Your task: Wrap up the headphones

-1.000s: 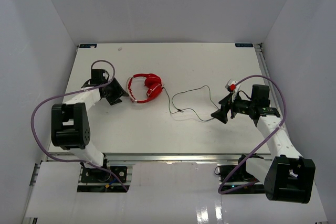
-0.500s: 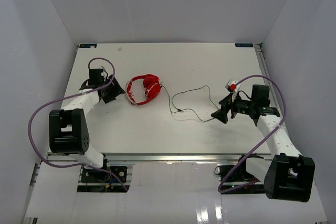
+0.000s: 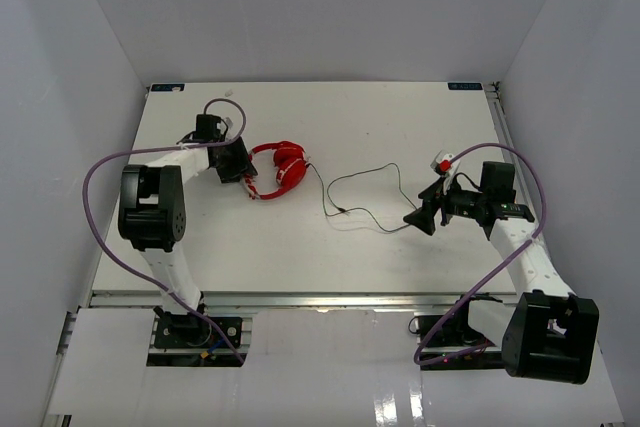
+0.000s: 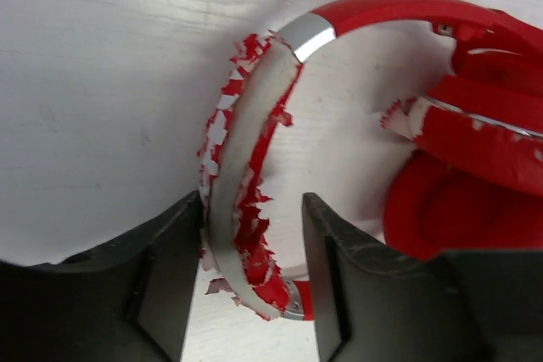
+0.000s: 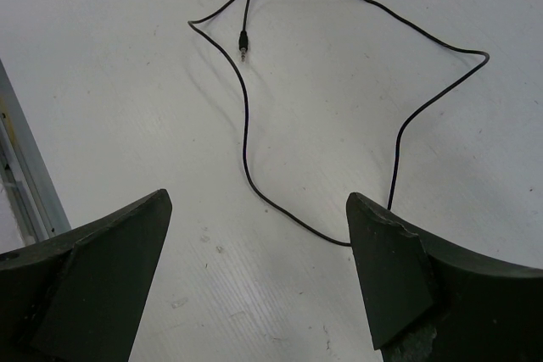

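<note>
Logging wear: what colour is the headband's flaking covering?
The headband is red, flaking to pale grey underneath; left wrist view shows it best.

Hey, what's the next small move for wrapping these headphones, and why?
Probably close the left gripper: its fingers straddle the peeling headband of the headphones, with a gap on one side, so nothing is held yet. The right gripper hangs open over the loose cord and can wait until the headphones are secured.

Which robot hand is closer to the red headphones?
Left. The left gripper straddles the headband of the headphones; the right gripper is far off, above the loose cord.
</note>
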You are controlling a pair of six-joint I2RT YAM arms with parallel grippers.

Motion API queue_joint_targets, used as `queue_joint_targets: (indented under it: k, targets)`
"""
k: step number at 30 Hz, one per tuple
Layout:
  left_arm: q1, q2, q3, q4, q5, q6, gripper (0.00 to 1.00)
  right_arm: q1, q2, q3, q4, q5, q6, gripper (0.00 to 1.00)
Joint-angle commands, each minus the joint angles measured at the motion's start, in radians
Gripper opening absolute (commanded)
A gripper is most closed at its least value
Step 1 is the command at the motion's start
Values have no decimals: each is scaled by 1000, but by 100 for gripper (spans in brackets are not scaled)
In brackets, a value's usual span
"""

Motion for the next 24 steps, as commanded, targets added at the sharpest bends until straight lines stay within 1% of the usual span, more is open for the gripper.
queue_joint_targets:
  k: [1,5,6,7,8,9,10,11,13,14,15,17,18,19,20,21,22,24]
  targets:
    - [-38,34,66,-91,-168,57,51,-6,11,-10,2,-30,-9,90]
    - [-52,41,73,-101,-213,65,30,-6,13,-10,2,-28,-9,90]
    - [-54,43,71,-100,-213,67,23,-6,13,-10,2,-29,-9,90]
    - [-55,44,67,-99,-213,66,13,-6,14,-10,0,-31,-13,90]
    - [-55,44,63,-96,-206,66,7,-6,13,-7,-13,-38,-29,90]
    - [-55,42,58,-92,-197,66,2,-6,11,-2,-31,-48,-52,90]
    - [-55,39,53,-86,-184,66,0,-6,10,6,-55,-62,-64,90]
    - [-55,27,45,-79,-162,65,0,-2,8,22,-105,-91,-96,90]
    - [-55,-11,28,-68,-106,60,0,14,7,71,-252,-169,-262,90]
    - [-55,-41,15,-64,-74,54,0,33,10,102,-319,-173,-373,90]
    - [-55,-86,-6,-57,-34,41,0,64,15,137,-378,-143,-412,90]
    - [-55,-172,-38,-42,22,9,0,161,17,166,-318,-50,-363,90]
    - [-54,-217,-53,-34,42,-13,0,218,13,164,-213,38,-263,90]
    - [-53,-271,-84,-25,85,-40,0,288,7,157,-74,224,-53,90]
    - [-54,-331,-95,-24,94,-51,0,370,3,153,31,290,-15,90]
    - [-55,-369,-119,-20,109,-63,0,414,4,159,85,354,15,90]
    - [-55,-399,-122,-19,111,-72,0,450,11,160,92,363,54,90]
    - [-54,-473,-150,-32,106,-87,0,506,69,231,199,383,196,90]
